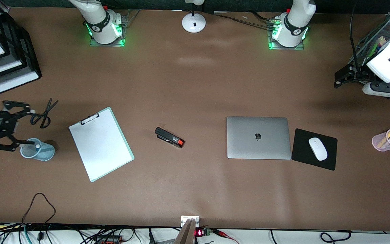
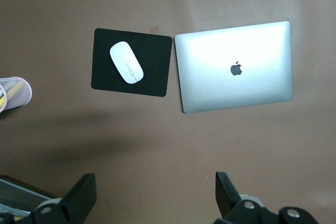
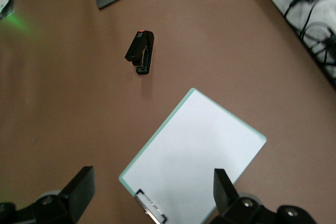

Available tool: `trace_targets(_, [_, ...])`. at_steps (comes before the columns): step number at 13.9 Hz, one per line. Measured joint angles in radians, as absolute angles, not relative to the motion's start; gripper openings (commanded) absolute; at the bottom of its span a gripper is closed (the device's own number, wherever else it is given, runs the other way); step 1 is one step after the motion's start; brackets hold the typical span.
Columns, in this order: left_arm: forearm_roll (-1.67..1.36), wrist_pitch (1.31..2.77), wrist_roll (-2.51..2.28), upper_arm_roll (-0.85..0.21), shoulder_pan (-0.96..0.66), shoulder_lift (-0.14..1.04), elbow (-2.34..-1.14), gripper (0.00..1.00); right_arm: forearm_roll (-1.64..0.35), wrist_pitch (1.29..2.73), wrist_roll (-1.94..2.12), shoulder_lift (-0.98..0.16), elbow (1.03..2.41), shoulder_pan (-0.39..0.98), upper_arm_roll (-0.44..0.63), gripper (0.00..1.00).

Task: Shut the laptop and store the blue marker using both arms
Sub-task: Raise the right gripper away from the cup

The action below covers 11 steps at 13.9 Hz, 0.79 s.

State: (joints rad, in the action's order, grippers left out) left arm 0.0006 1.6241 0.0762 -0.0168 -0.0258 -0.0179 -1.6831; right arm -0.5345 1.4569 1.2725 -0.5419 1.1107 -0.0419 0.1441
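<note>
So here's what we saw: the slim silver-grey laptop (image 1: 258,137) was lying flat on the brown surface (image 1: 195,189) with its lid down, dark apple logo facing up. Just beside it, toward the left arm's end, sat a black mousepad (image 1: 328,159) with a white mouse (image 1: 318,148) on it. The mousepad nearly touched the laptop's edge.

As for the short blue marker, we couldn't pick it out for sure. A pale blue cup (image 1: 38,149) stood at the right arm's end of the surface with something whitish poking up inside, but we couldn't tell what it was.

The right hand (image 1: 10,127) was up by that cup, near the black scissors (image 1: 44,113), with its black fingers spread apart and nothing between them. The left hand (image 1: 345,76) hung over the left arm's end of the surface, above a wire basket (image 1: 383,35); its wrist view showed both fingers (image 2: 79,198) wide apart and empty too.

Other stuff: a white clipboard with a mint-green edge (image 1: 101,144), a black stapler with a red end (image 1: 169,137) between clipboard and laptop, a pink pen cup (image 1: 386,139) holding pens, stacked black paper trays (image 1: 5,54), and a white lamp base (image 1: 194,22).
</note>
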Motion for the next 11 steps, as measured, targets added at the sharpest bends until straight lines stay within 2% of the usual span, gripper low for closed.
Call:
trace_targets(6, [0.001, 1.621, 0.076, -0.016, -0.024, -0.018, -1.683, 1.00, -0.351, 1.472, 0.807, -0.477, 1.134, 0.135, 0.142, 1.00])
trace_targets(11, [0.001, 1.620, 0.076, -0.016, -0.024, -0.018, -1.683, 1.00, -0.269, 1.604, 0.470, -0.417, 1.311, 0.187, 0.143, 1.00])
